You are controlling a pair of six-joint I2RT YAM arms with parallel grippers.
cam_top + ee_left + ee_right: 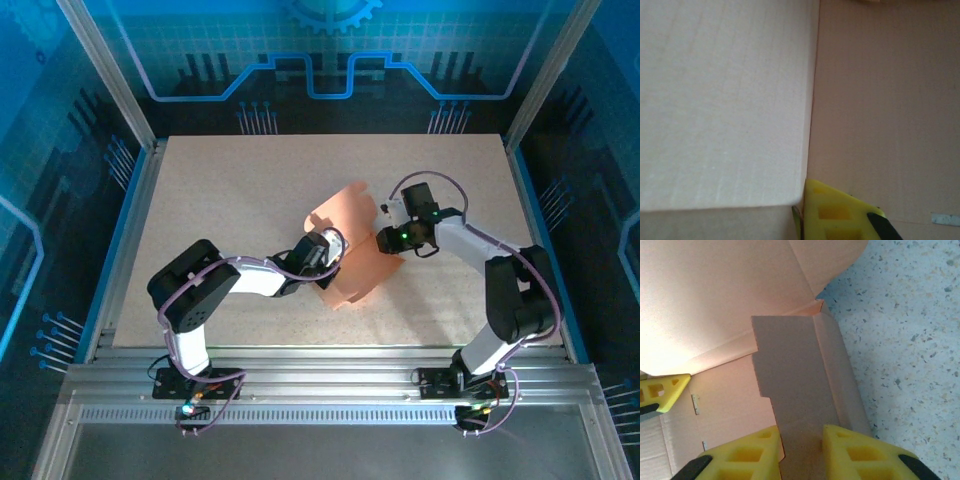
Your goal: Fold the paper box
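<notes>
The salmon-orange paper box lies partly folded at the table's middle, one panel raised. My left gripper reaches into it from the left and is shut on a thin panel edge; one yellow finger presses against that edge. My right gripper sits at the box's right side. In the right wrist view its yellow fingers stand parted, with a notched flap lying face-up across the gap. The left gripper's yellow fingertip shows at the far left, inside the box.
The speckled beige tabletop extends on all sides of the box and shows right of the flap. An aluminium rail runs along the near edge, and frame posts stand at the back corners.
</notes>
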